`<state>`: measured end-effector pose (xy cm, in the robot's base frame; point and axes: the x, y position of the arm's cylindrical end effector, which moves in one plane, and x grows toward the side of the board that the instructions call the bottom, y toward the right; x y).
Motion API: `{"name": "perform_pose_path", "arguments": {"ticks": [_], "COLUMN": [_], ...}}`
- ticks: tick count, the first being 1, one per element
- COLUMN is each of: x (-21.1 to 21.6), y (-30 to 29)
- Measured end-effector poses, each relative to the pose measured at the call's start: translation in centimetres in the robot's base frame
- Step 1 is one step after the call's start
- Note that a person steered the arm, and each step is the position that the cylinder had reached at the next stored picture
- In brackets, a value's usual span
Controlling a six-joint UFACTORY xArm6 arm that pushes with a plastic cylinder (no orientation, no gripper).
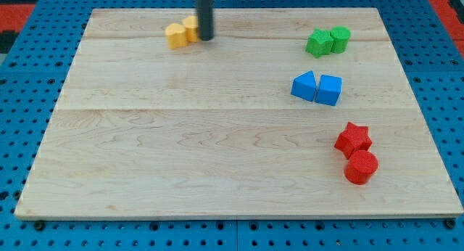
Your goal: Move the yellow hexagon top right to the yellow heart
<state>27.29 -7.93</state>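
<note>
Two yellow blocks sit touching near the view's top left of the wooden board (181,149). The left one (175,35) is the more visible; the right one (191,27) is partly hidden behind my rod; the left one is the heart and the right one the hexagon. My tip (206,38) rests on the board right against the right side of the right yellow block.
A green star-like block (317,43) and a green cylinder (339,39) sit at the top right. A blue triangle (304,85) and a blue cube (329,89) lie below them. A red star (353,138) and a red cylinder (361,167) are at the lower right.
</note>
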Motion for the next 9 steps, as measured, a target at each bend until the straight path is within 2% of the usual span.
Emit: {"name": "perform_pose_path", "arguments": {"ticks": [2, 3, 4, 5, 6, 7, 9], "x": [-4.4, -3.9, -1.1, -0.6, 3.8, 7.1, 5.6], "y": [-0.1, -5.5, -5.0, -0.3, -0.3, -6.4, -11.0]}}
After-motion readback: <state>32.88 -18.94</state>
